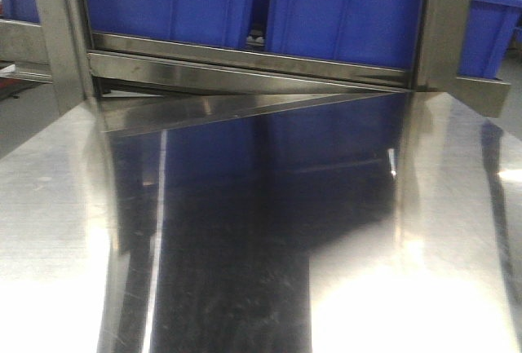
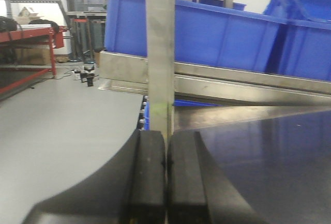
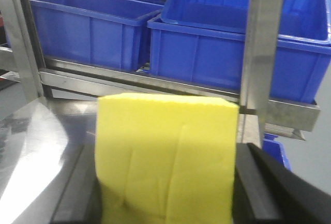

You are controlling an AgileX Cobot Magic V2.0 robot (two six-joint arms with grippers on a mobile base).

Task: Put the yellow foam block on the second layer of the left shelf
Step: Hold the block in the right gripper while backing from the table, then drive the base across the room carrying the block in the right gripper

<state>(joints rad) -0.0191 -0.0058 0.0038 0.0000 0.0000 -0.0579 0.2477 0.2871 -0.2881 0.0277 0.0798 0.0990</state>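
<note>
Gripping yellow foam block (image 3: 165, 146), right end effector (image 3: 166, 190) faces rail (image 3: 155, 83); left end effector (image 2: 165, 172) clenched.

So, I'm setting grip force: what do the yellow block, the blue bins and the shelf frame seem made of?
Yellow foam block: soft matte foam, apparently; its face is creased under the squeeze. Blue bins: probably moulded plastic, smooth, slightly glossy, with ribbed walls. Shelf frame: brushed metal, likely steel, with streaky reflections.

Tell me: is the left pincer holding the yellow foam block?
No, the left pincer is shut on nothing; its black fingers touch.
</note>
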